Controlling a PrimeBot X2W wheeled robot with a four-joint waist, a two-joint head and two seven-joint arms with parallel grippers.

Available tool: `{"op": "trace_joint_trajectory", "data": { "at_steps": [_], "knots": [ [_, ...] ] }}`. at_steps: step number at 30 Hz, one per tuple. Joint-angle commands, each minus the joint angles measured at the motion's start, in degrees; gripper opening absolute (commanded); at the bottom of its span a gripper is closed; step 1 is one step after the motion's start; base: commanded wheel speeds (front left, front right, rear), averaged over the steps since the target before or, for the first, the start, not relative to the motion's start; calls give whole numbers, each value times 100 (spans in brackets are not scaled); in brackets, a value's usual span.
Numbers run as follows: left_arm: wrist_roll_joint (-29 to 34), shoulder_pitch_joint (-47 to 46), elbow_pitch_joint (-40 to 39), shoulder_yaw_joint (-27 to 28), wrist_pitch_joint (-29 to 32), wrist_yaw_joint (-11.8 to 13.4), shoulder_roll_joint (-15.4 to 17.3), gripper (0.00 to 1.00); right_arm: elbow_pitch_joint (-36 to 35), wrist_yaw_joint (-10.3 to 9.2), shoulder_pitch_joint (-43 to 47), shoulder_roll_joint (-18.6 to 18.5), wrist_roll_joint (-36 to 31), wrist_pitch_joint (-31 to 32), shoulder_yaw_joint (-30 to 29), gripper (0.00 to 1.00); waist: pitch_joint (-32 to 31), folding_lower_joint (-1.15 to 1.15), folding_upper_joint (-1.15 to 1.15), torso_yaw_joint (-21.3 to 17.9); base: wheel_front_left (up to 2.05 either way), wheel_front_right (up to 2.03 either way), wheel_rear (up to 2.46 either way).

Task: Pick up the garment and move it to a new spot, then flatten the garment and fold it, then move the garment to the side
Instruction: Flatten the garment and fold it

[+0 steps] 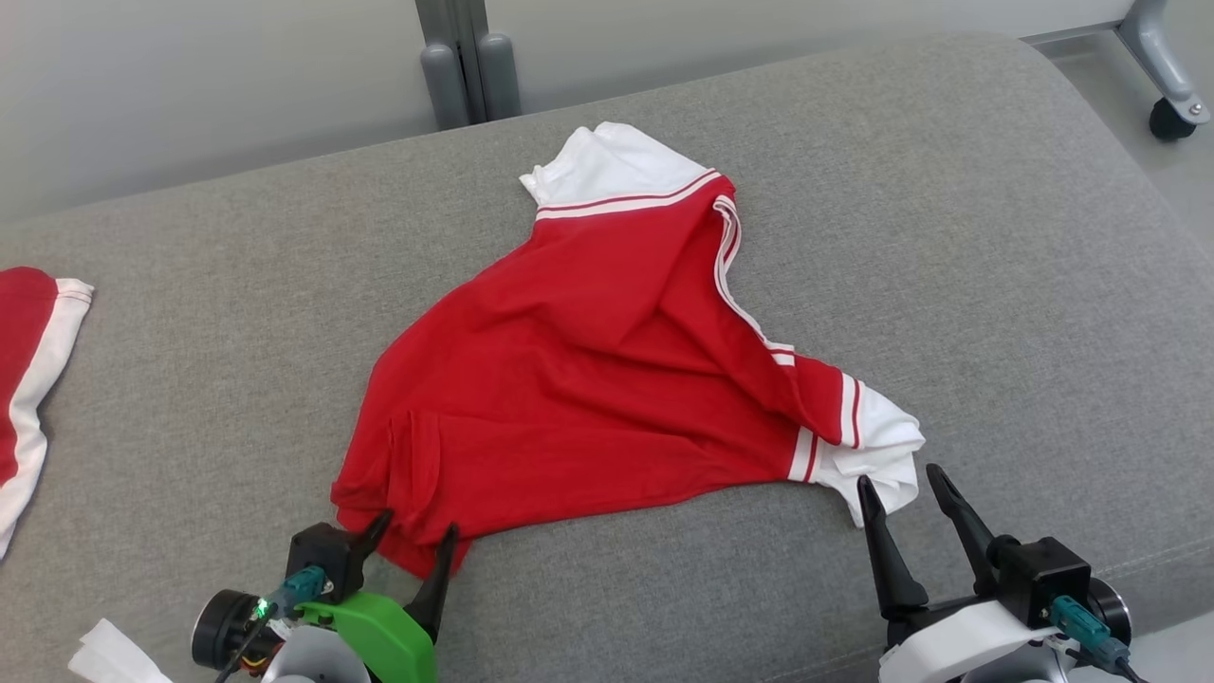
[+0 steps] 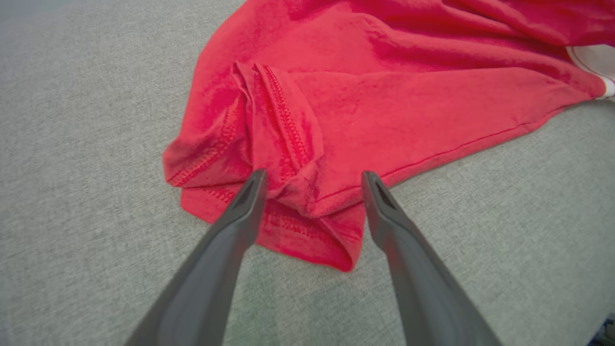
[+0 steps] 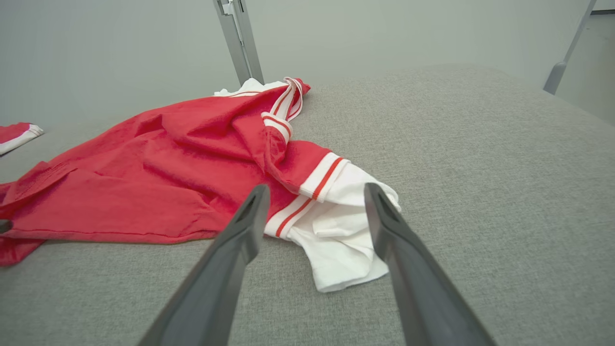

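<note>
The garment (image 1: pixel 588 379) is a red shirt with white, red-striped sleeves, lying crumpled in the middle of the grey cushioned surface (image 1: pixel 996 285). My left gripper (image 1: pixel 417 527) is open at the shirt's near left corner; in the left wrist view the bunched red hem (image 2: pixel 288 192) lies between and under the spread fingers of the left gripper (image 2: pixel 312 178). My right gripper (image 1: pixel 901 484) is open just in front of the white sleeve (image 1: pixel 882 446). In the right wrist view, that sleeve (image 3: pixel 336 230) sits between the tips of the right gripper (image 3: pixel 314 190), with nothing held.
A second red and white garment (image 1: pixel 28 379) lies at the surface's left edge. A white scrap (image 1: pixel 114 655) shows at the lower left. A grey post (image 1: pixel 469 66) stands behind the surface, and a wheeled frame leg (image 1: pixel 1167 85) at the far right.
</note>
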Motion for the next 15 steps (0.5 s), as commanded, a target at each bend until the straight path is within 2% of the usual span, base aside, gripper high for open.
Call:
{"op": "trace_joint_trajectory", "data": {
  "at_steps": [1, 2, 4, 5, 6, 9, 11, 14, 15],
  "knots": [
    [-84, -64, 29, 43, -2, 12, 29, 100, 2, -8, 32, -10, 37, -19, 14, 100, 3, 0, 0, 19, 0, 0, 0],
    [-100, -56, 42, 53, -3, 7, 16, 100, 3, -8, 23, -10, 42, -19, 19, 100, 2, 0, 0, 24, 0, 0, 0],
    [-147, -45, 58, 83, -27, 1, -11, 87, 6, -8, 3, -10, 43, -20, 23, 100, 7, 0, 0, 37, 0, 0, 0],
    [-174, -39, 75, 94, -35, -15, -19, 63, 2, -8, -7, -10, 44, -20, 22, 100, 11, 0, 0, 43, 0, 0, 0],
    [-187, -41, 88, 96, -48, -30, -19, 47, 0, -8, -14, -10, 45, -20, 24, 100, 13, 0, 0, 47, 0, 0, 0],
    [-212, -63, 126, 88, -70, -57, -28, 24, 3, -8, -25, -11, 33, -20, 26, 100, 19, 0, 0, 54, 0, 0, 0],
    [-180, -86, 137, 79, -113, -55, -23, 26, 10, -8, -24, -10, 31, -20, 26, 100, 19, 0, 0, 54, 0, 0, 0],
    [-115, -122, 94, 91, -168, 13, 8, 46, 17, -8, -13, -10, 39, -20, 33, 100, 15, 0, 0, 46, 0, 0, 0],
    [-133, -111, 57, 112, -180, 49, -2, 48, 19, -8, -2, -10, 46, -20, 32, 100, 9, 0, 0, 46, 0, 0, 0]
  ]
}}
